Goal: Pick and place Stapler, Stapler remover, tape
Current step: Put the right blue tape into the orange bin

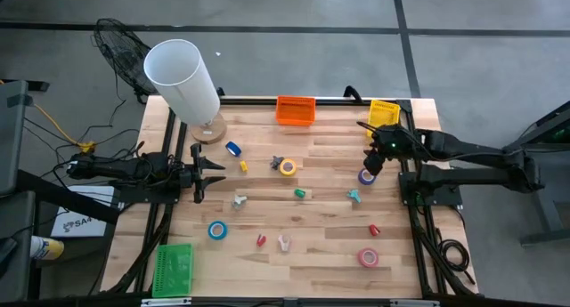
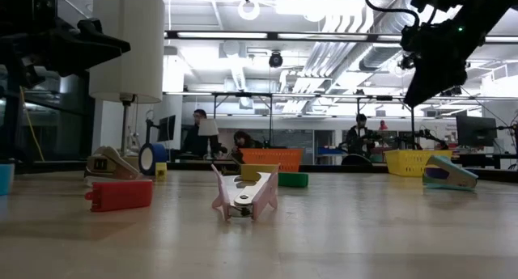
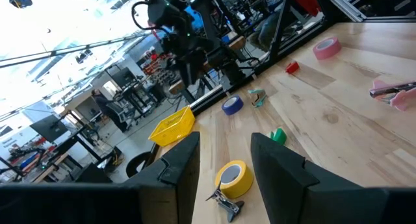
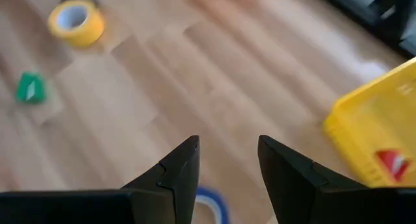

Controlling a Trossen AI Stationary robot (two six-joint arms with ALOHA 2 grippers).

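Observation:
My right gripper hangs open above a blue-purple tape roll near the table's right edge. In the right wrist view the roll shows low between my open fingers, apart from them. My left gripper is open and empty at the table's left side, pointing toward the yellow tape roll and a grey staple remover. More tape rolls are on the table: blue, blue, pink. A pink staple remover lies near the front. A red stapler lies on the table at the left of the low view.
A yellow basket holding a red item stands at the far right, an orange basket at the far middle, a green basket at the near left. A white lamp stands at the far left. Small red and green items lie about.

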